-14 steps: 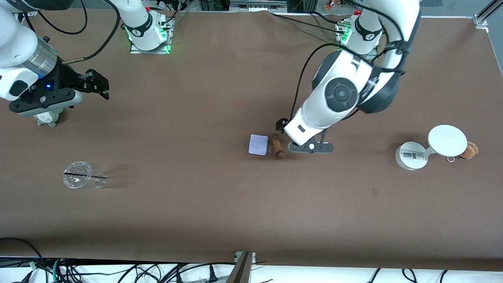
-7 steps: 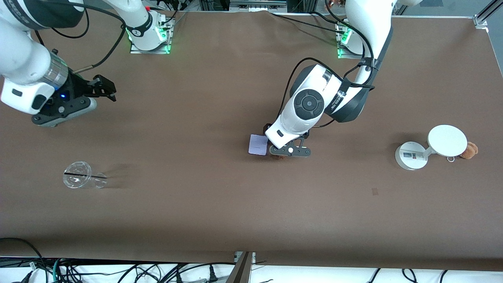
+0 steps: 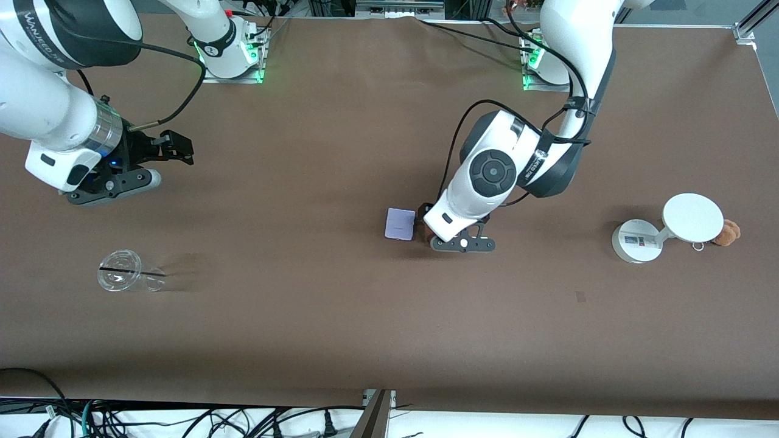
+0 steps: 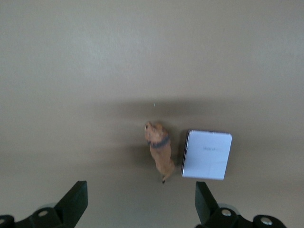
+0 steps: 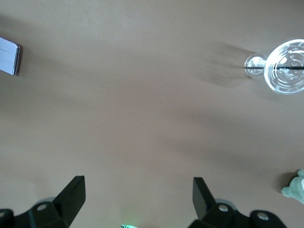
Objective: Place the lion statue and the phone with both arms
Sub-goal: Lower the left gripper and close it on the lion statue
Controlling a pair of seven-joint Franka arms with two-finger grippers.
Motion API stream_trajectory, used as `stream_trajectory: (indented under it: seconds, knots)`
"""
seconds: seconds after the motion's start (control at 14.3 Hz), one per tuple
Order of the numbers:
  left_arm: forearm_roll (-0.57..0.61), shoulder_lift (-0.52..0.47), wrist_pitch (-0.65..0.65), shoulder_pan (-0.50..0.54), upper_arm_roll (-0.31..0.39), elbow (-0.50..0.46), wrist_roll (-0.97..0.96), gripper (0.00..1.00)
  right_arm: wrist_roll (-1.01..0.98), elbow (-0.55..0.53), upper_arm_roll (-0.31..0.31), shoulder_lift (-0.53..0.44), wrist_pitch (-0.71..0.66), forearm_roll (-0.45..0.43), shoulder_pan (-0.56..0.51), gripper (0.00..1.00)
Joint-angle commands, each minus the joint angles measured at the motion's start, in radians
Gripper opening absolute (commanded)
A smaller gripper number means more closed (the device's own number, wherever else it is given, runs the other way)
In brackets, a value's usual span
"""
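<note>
Your brown tabletop (image 3: 341, 316) is carrying everything. The clear plastic cup (image 3: 128, 278) is standing upright toward the right arm's end, holding a thin dark stick. Your left hand (image 4: 141, 211) is hanging with fingers spread wide and gripping nothing, directly over the lion statue (image 4: 159, 151), which is lying on the tabletop just beside the phone (image 3: 400, 224); in the front view the arm is covering the statue almost entirely. Your right hand (image 3: 176, 148) is hovering over bare tabletop, equally wide and holding nothing. A grey-green plush (image 5: 295, 187) is showing only as a sliver, cut off by the right wrist view's edge
</note>
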Motion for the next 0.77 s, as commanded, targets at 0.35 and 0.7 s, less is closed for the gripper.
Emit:
stream_trajectory:
  seconds: [0.35, 0.7]
  knots:
    - [0.091, 0.071, 0.240, -0.011, -0.008, -0.087, -0.032, 1.00, -0.009, -0.008, -0.003, 0.002, -0.018, 0.018, -0.027, 1.00]
    - [0.092, 0.073, 0.277, -0.049, -0.012, -0.127, -0.087, 1.00, 0.042, -0.008, 0.002, 0.011, -0.014, 0.024, -0.009, 1.00]
